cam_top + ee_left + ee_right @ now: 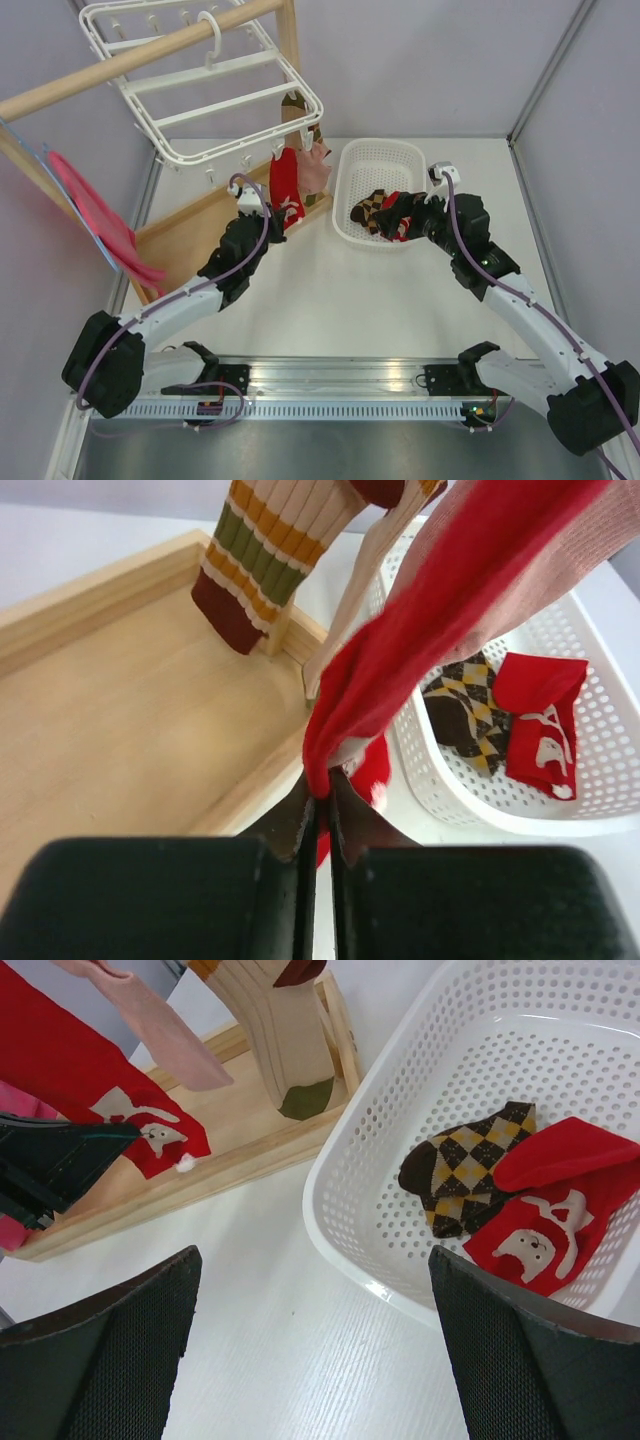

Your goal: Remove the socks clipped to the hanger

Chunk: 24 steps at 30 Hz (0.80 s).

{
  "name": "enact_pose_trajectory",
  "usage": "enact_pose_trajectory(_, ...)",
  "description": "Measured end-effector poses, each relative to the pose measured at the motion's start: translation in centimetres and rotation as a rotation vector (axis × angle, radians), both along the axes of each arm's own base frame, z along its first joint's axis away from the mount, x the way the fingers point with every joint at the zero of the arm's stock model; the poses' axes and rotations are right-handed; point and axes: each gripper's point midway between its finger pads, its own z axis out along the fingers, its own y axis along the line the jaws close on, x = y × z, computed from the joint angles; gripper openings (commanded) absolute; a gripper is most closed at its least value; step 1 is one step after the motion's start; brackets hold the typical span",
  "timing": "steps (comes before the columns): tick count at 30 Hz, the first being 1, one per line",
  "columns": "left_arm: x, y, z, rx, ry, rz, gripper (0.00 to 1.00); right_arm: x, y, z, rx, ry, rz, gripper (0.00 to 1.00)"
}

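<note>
The left fingers [298, 830] pinch the hanging red sock [400, 650] to pull it off the hanger [215, 106], while the right fingers [110, 1350] gape beside the basket [340, 1210].

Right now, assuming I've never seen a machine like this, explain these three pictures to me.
These are two robot arms bolted to a table, each ending in a two-finger gripper. The overhead picture looks down from behind them; the other two come from a camera on each wrist. A white hanger hangs from a wooden rack, with socks clipped below it. The left gripper is pinched shut on a hanging red sock. The right gripper is open and empty by a white basket, where a checkered sock and a second red sock lie.
</note>
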Motion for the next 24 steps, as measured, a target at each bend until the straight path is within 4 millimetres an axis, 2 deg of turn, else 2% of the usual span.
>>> enact_pose_trajectory(6, -1.8, 0.6, -0.1, -0.01, -0.025, -0.019, 0.02, -0.1, -0.1, 0.3, -0.009, -0.015, 0.003, 0.98)
enact_pose_trajectory(11, -4.6, -0.2, 3.2, -0.06, -0.098, -0.067, 0.02, -0.3, 0.1, 0.2, -0.013, -0.013, 0.01, 0.98)
enact_pose_trajectory(13, -6.1, -0.9, 4.7, -0.086, -0.131, -0.092, 0.02, -0.7, 0.6, 0.2, -0.019, -0.008, 0.02, 0.98)
enact_pose_trajectory(15, -7.1, -1.2, 5.3, -0.097, -0.147, -0.1, 0.02, -1.4, 1.9, 0.6, -0.023, -0.015, 0.047, 0.98)
enact_pose_trajectory(17, -7.6, -1.2, 4.7, -0.087, -0.139, -0.091, 0.02, -2.3, 3.6, 1.6, -0.024, -0.033, 0.083, 0.98)
enact_pose_trajectory(20, -8.0, -1.4, 2.6, -0.034, -0.096, -0.071, 0.02, -3.6, 6.3, 3.5, -0.023, -0.069, 0.124, 0.98)
enact_pose_trajectory(24, -9.2, -2.9, 0.7, 0.039, -0.061, -0.101, 0.02, -5.1, 8.9, 6.6, -0.002, -0.125, 0.159, 0.94)
